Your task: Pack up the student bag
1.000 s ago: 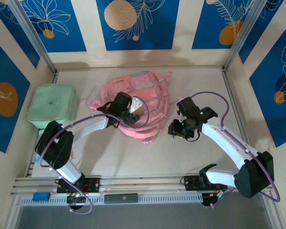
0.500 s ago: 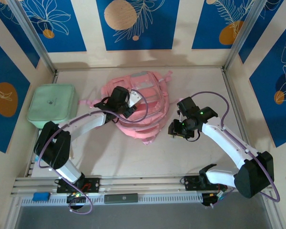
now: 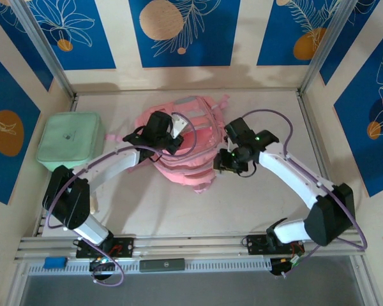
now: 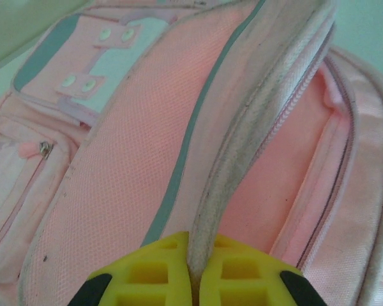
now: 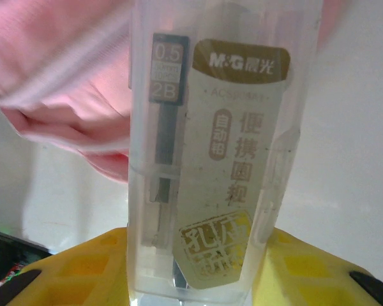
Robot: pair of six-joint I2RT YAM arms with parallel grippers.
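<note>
Pink student bag pinched in left gripper; right gripper holds lead case

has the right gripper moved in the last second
Yes. The right gripper has swung left, away from the right table rail, and now sits at the student bag's edge.

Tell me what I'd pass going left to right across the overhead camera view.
First the mint-green case → student bag → right hand, gripping a clear pencil-lead box.
</note>
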